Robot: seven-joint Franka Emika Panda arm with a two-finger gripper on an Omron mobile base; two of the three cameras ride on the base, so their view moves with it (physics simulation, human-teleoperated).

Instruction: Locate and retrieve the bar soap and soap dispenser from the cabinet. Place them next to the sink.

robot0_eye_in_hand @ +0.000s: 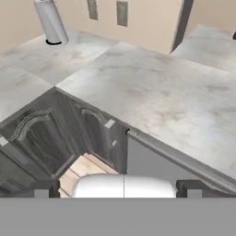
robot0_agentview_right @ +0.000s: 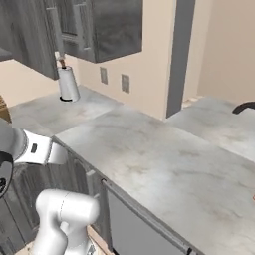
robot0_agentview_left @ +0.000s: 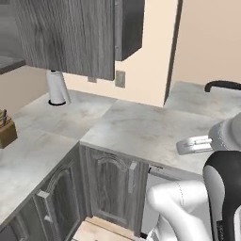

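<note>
No writing, label, brand, number or sign can be read anywhere here. The wall plates (robot0_agentview_right: 125,83) on the beige wall are blank, and the paper towel roll (robot0_agentview_left: 57,87) and the grey cabinet (robot0_agentview_left: 70,35) doors carry no print. The knife block (robot0_agentview_left: 6,132) at the counter's left edge is plain too.
</note>
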